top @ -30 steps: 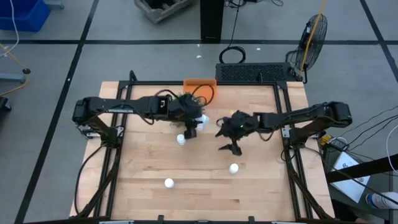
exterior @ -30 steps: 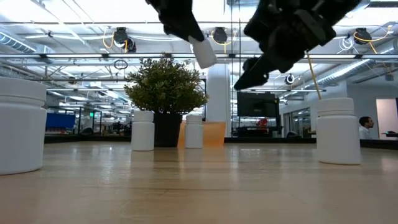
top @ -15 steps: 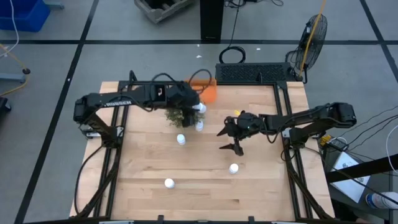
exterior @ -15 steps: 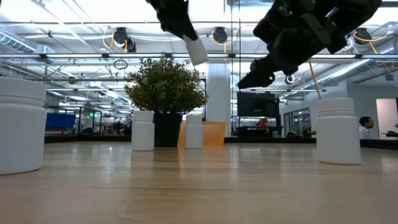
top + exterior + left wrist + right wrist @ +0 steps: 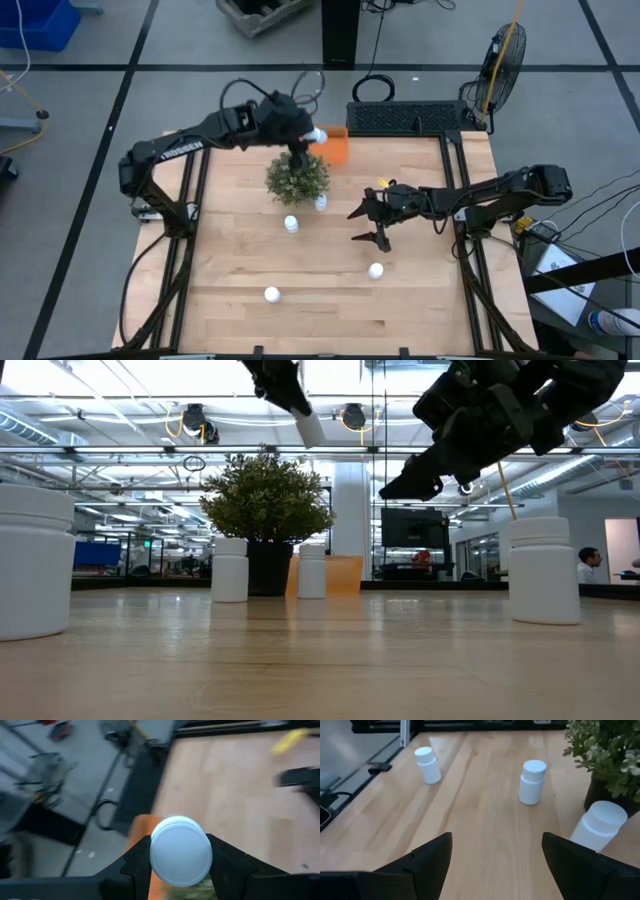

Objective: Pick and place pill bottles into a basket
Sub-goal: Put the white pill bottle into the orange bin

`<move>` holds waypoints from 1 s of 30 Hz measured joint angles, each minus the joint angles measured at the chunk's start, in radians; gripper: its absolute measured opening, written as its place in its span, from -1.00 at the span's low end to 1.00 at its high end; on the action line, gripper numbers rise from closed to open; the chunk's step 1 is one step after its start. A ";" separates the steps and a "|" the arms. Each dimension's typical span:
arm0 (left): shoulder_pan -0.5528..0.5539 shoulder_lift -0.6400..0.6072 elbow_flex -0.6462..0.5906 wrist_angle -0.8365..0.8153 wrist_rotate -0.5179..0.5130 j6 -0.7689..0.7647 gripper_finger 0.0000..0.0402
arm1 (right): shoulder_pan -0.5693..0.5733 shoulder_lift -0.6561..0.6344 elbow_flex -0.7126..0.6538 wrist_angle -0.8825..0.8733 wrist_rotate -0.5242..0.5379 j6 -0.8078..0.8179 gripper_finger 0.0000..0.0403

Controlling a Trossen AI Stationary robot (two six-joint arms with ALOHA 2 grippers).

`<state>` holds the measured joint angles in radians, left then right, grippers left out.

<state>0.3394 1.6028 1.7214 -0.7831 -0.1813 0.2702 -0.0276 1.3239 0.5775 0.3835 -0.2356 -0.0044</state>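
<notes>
The left pincer (image 5: 306,135) hangs over the far edge of the pale wooden table (image 5: 230,260), pinching a small white cylindrical pill bottle with a white cap (image 5: 317,135) between its fingers. In the left wrist view that bottle's round cap (image 5: 181,851) sits clamped between the two dark fingers (image 5: 136,862), with the small orange rectangular plastic basket (image 5: 140,832) below it. From above, the held bottle is right beside the basket (image 5: 336,148), seemingly over its near-left rim, though the exact overlap is hard to judge.

The bushy green potted plant (image 5: 297,178) stands just in front of the basket. Two more white bottles stand close to the plant's front, one (image 5: 320,203) almost touching the foliage and another (image 5: 291,224) a little nearer. Two further bottles stand well apart toward the near side, one (image 5: 375,270) right of the middle and one (image 5: 271,294) left of it.

The right pincer (image 5: 367,224) hovers above the table right of centre, its fingers spread wide and empty.
</notes>
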 joint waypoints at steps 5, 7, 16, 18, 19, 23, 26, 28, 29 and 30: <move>0.087 0.008 0.005 0.011 -0.021 0.042 -0.20 | 0.021 0.001 -0.010 0.067 0.002 -0.006 0.48; 0.123 0.013 0.005 0.005 0.000 0.050 -0.20 | 0.027 0.015 -0.010 0.107 0.003 -0.016 0.48; 0.190 0.124 0.005 -0.001 0.045 0.120 -0.20 | 0.027 0.065 -0.010 0.181 0.004 -0.042 0.48; 0.193 0.161 0.027 -0.007 0.051 0.126 -0.20 | 0.028 0.066 -0.010 0.176 0.004 -0.045 0.48; 0.197 0.181 0.045 -0.013 0.057 0.128 -0.20 | 0.028 0.066 -0.010 0.173 0.004 -0.046 0.48; 0.214 0.265 0.177 -0.081 0.081 0.145 -0.20 | 0.033 0.066 -0.010 0.171 0.001 -0.047 0.48; 0.227 0.344 0.318 -0.179 0.093 0.166 -0.20 | 0.042 0.066 -0.010 0.156 0.000 -0.063 0.48; 0.236 0.402 0.421 -0.265 0.114 0.177 -0.20 | 0.048 0.066 -0.010 0.158 0.000 -0.068 0.48; 0.242 0.428 0.471 -0.305 0.126 0.182 -0.20 | 0.049 0.066 -0.010 0.158 0.000 -0.070 0.48; 0.247 0.453 0.521 -0.348 0.138 0.184 -0.20 | 0.051 0.066 -0.010 0.157 -0.001 -0.075 0.48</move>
<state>0.5867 2.0561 2.2419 -1.1316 -0.0434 0.4544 0.0233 1.3902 0.5674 0.5405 -0.2362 -0.0793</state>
